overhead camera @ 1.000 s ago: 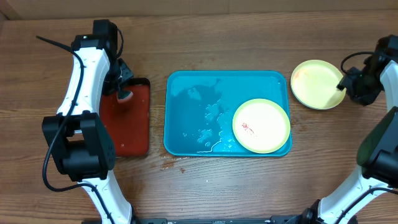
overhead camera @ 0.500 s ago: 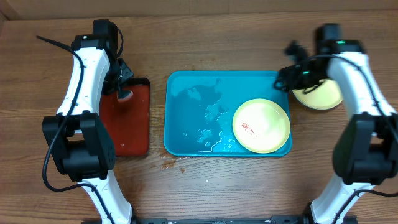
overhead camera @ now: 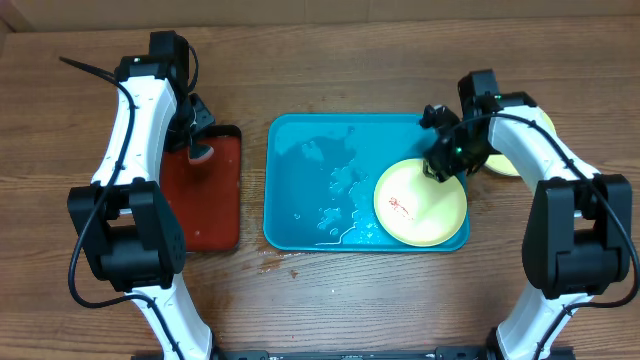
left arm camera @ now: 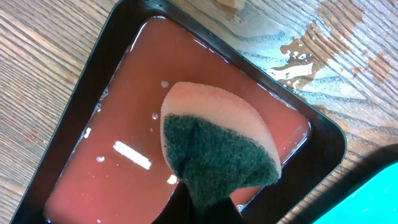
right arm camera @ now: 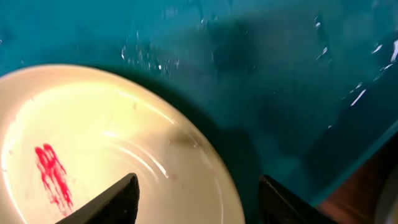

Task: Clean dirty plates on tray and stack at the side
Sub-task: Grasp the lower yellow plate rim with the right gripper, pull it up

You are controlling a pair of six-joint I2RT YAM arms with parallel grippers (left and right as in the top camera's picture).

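Seemingly nearly done: one red-smeared round pale yellow-green plastic plate [overhead camera: 420, 203] lies uncleaned in the large bright blue plastic tray [overhead camera: 300, 180], another pale plate [overhead camera: 505, 165] set aside on the desk [overhead camera: 400, 300]. Right fingers [right arm camera: 124, 193] spread wide over the dirty rim; left fingers [left arm camera: 202, 210] clamp a green-and-peach sponge [left arm camera: 217, 149] over the dark red tray [overhead camera: 215, 215].

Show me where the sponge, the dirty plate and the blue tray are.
sponge [left arm camera: 219, 155], left wrist view, its dark green face.
dirty plate [overhead camera: 430, 212], overhead view, pale centre beside the red smear.
blue tray [overhead camera: 300, 190], overhead view, bare wet floor at left.
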